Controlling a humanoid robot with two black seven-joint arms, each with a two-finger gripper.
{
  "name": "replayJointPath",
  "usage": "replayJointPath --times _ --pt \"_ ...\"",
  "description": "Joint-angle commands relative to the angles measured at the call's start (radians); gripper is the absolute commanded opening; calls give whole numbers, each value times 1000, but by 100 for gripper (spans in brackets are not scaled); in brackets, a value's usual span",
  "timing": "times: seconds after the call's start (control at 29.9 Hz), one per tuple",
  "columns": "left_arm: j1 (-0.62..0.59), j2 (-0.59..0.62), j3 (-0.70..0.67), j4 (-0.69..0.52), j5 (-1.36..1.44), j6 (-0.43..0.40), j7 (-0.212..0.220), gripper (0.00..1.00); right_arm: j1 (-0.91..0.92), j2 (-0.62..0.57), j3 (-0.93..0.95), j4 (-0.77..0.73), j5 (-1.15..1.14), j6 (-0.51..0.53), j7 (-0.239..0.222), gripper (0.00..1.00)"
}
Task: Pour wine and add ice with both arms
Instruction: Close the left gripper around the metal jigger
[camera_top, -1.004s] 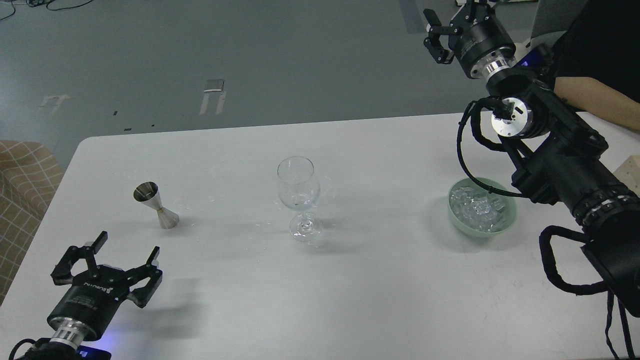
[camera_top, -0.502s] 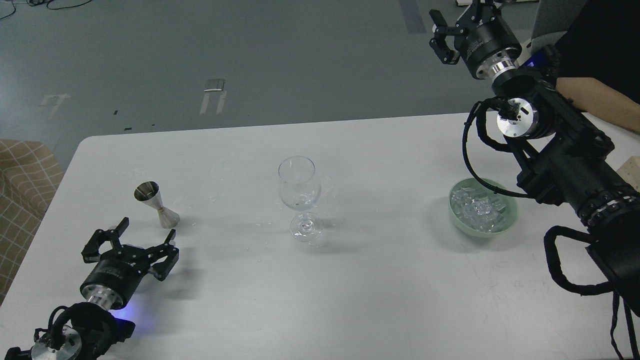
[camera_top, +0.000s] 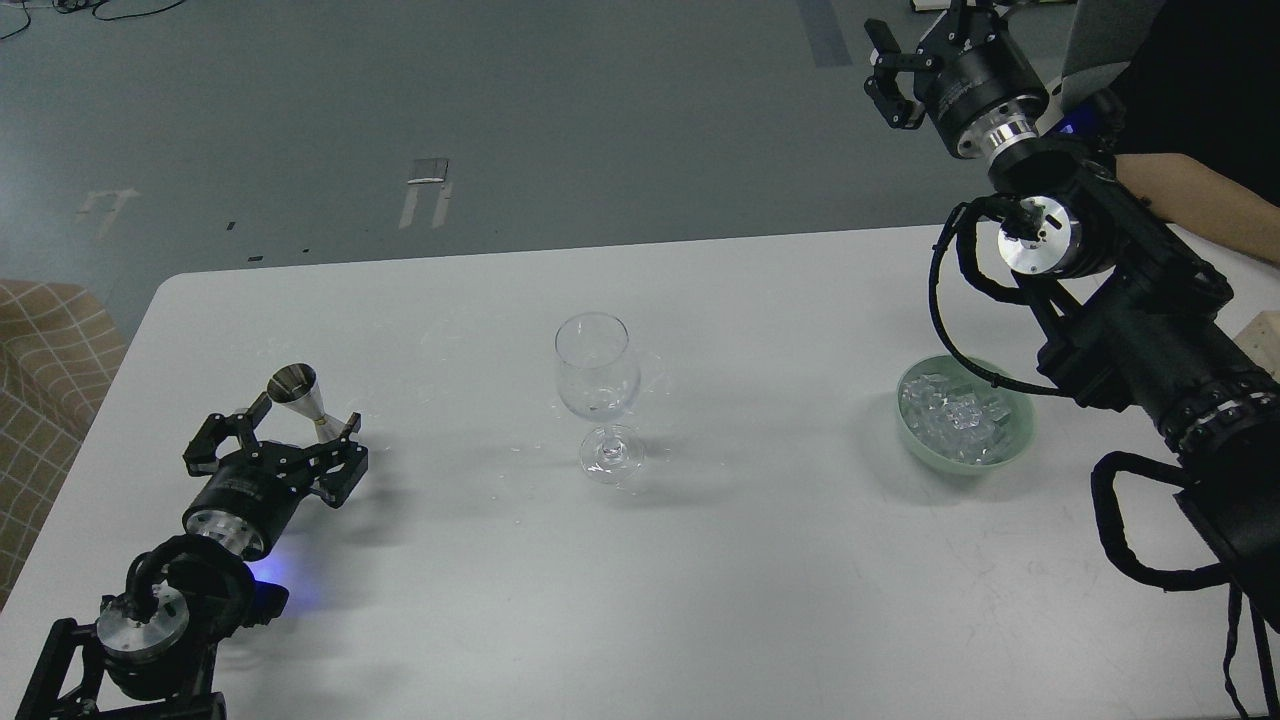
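A clear wine glass (camera_top: 598, 390) stands upright mid-table. It holds no wine. A small steel jigger (camera_top: 308, 404) stands upright at the left. My left gripper (camera_top: 280, 432) is open, its two fingers standing on either side of the jigger's lower half, not closed on it. A pale green bowl (camera_top: 1012, 450) at the right holds several clear ice cubes (camera_top: 955, 418). My right gripper (camera_top: 915, 45) is raised high beyond the table's far edge, far above the bowl, and looks open and empty; part of it is cut off by the frame's top.
The white table (camera_top: 760, 560) ends at a far edge with grey floor behind. A person's bare forearm (camera_top: 1190, 200) reaches in at the right, behind my right arm. A checked cushion (camera_top: 45, 370) sits beyond the left table edge.
My left gripper has moved forward and right across the table until its open fingers flank the jigger. My right gripper has drifted slightly right.
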Motion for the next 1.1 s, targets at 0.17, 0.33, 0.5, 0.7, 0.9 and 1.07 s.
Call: replayJointPath --times 0.17,0.33,0.5,0.7,0.9,1.07 --pt "-51 3 7 81 -1 -1 1 97 -7 -1 0 1 0 0 3 100" --pt "-80 6 17 116 1 -10 3 90 -7 -1 0 1 0 1 3 100" --pt "-83 28 43 118 1 -13 -3 53 -7 0 0 1 0 1 5 100" --pt "-83 47 51 118 4 -15 -12 44 -13 0 2 2 0 0 5 100" --pt "-81 48 51 128 13 -56 -9 21 -13 0 2 2 0 1 5 100" --pt "-84 44 50 153 7 -78 0 0 -13 2 2 2 0 0 5 100"
